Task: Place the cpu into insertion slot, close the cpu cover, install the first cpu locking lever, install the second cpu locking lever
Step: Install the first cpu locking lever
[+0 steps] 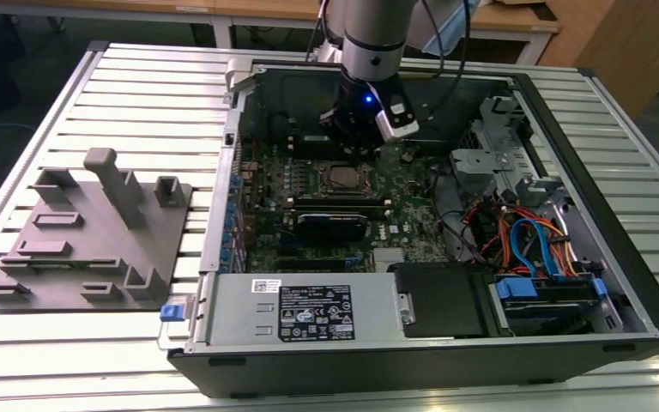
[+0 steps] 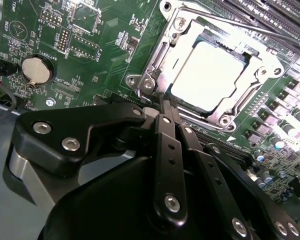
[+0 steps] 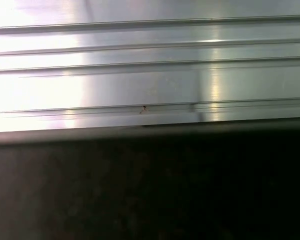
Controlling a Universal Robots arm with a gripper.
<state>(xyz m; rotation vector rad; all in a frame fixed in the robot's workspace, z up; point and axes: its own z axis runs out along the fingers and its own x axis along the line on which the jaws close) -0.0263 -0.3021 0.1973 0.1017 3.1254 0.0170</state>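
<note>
Black hand (image 2: pixel 164 103), closed, hiding edge of cpu cover (image 2: pixel 162 65)

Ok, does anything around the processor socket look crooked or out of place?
Nothing stands out. In the second wrist view the cpu lies flat and square in the window of the cpu cover, which sits level around it. The tool is at one corner of the frame, shut.
</note>
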